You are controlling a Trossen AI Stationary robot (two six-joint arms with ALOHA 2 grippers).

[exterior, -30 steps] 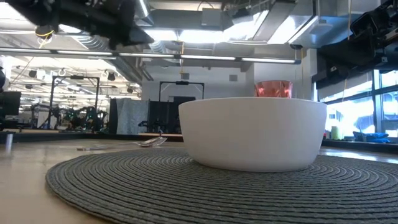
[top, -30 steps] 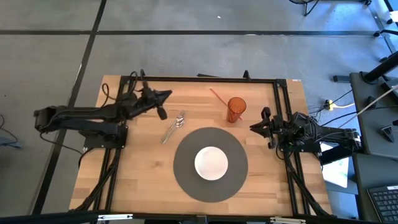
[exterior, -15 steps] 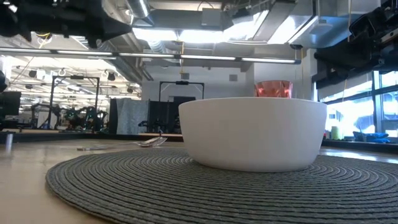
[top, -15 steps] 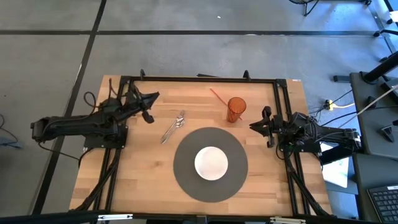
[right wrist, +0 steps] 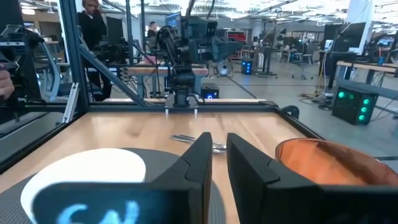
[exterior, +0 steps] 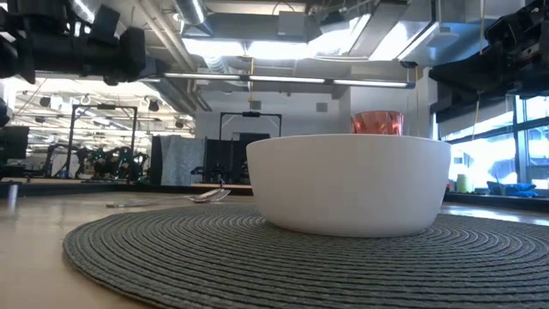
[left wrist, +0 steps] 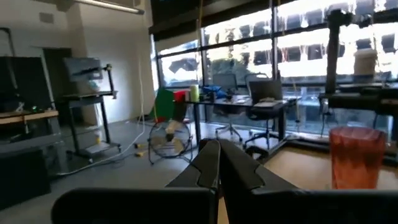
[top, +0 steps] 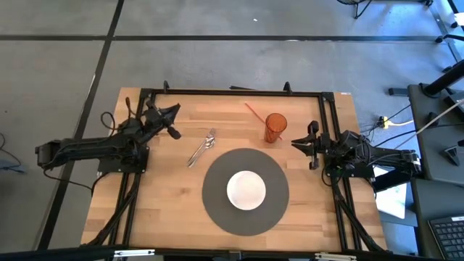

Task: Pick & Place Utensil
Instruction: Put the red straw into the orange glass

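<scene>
Silver utensils (top: 203,147) lie flat on the bare wood, left of a round grey placemat (top: 217,210); they also show as the utensils (right wrist: 199,140) in the right wrist view and the utensils (exterior: 206,196) in the low view. A white bowl (top: 246,190) sits mid-mat. My left gripper (top: 177,109) hovers shut, left of and beyond the utensils, touching nothing; in its own view the left gripper (left wrist: 219,163) points across the table. My right gripper (top: 294,143) waits by the right edge, fingers nearly together, seen too as the right gripper (right wrist: 219,152).
An orange cup (top: 275,127) stands at the far side, right of the utensils, with a thin pink stick (top: 254,111) lying beside it. A black frame rail (top: 232,92) runs along the table's far edge. Bare wood lies at the near left.
My left gripper has drawn back from beside the utensils toward the table's left edge, staying shut and holding nothing. The utensils, bowl and cup have kept their places.
</scene>
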